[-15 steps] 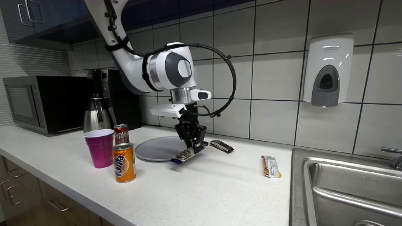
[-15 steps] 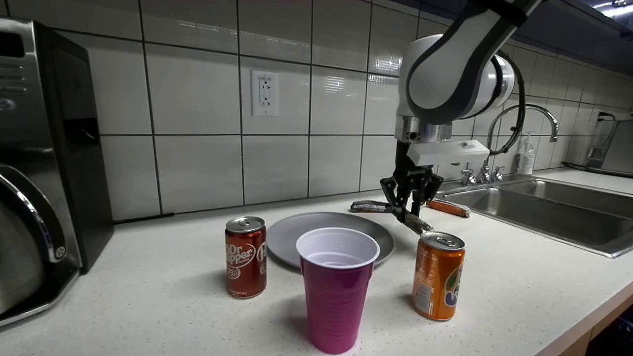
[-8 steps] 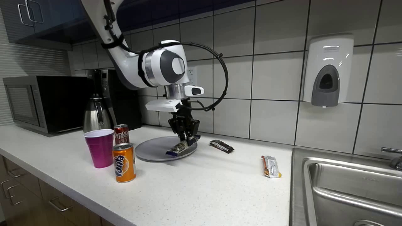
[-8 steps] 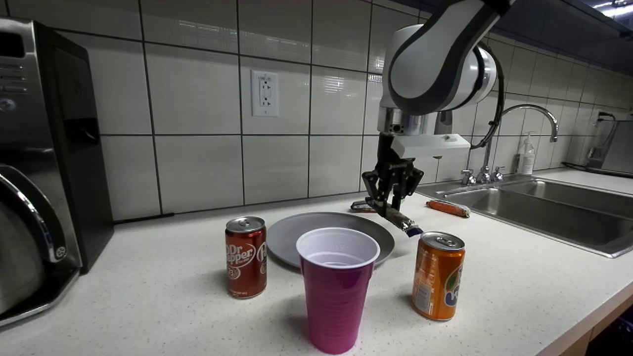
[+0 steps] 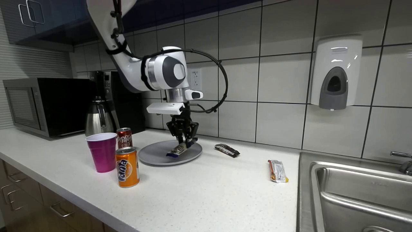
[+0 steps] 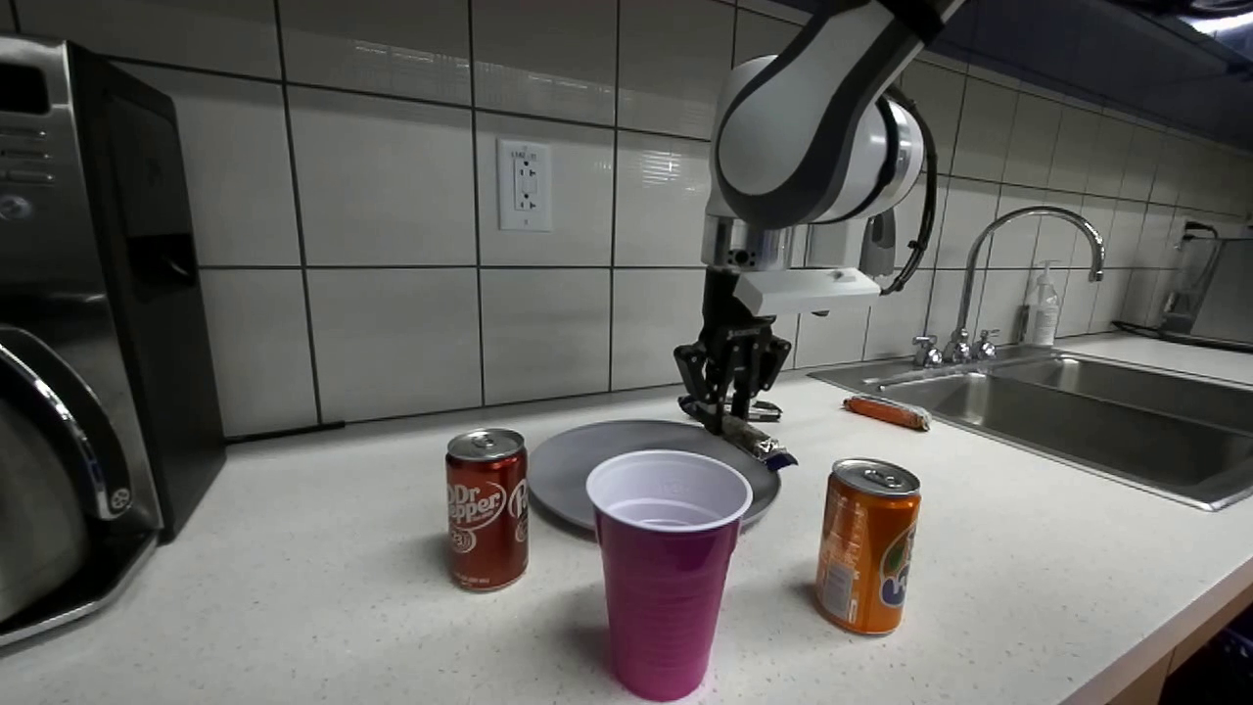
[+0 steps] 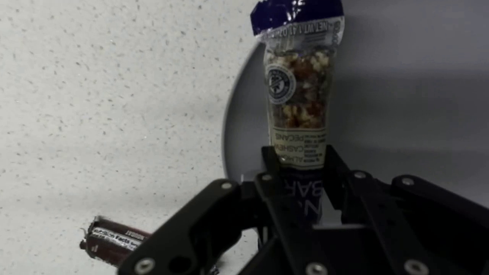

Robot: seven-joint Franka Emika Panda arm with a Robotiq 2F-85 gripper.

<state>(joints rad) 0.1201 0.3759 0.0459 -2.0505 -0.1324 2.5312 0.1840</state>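
Note:
My gripper (image 7: 299, 156) is shut on a nut bar (image 7: 300, 88) in a clear and dark blue wrapper, one finger on each long side. The bar's far end sticks out past the fingertips; its near end is partly hidden by the fingers. In both exterior views the gripper (image 5: 184, 143) points down and holds the bar (image 6: 756, 441) over the grey plate (image 5: 154, 154), near its rim. Whether the bar touches the plate cannot be told. A dark brown wrapped bar (image 5: 227, 150) lies on the counter beside the plate, seen too in the wrist view (image 7: 114, 242).
An orange can (image 5: 127, 167), a dark red can (image 6: 487, 509) and a tall magenta cup (image 6: 666, 587) stand around the plate. An orange-and-white wrapped bar (image 5: 277, 170) lies near the sink (image 5: 354, 187). A steel carafe (image 5: 99, 119) and microwave (image 5: 48, 106) stand behind; tiled wall at the back.
Holding the bar throughout, my gripper has moved left in both exterior views, from the plate's edge to over the plate. Over the last half second it has also come down a little.

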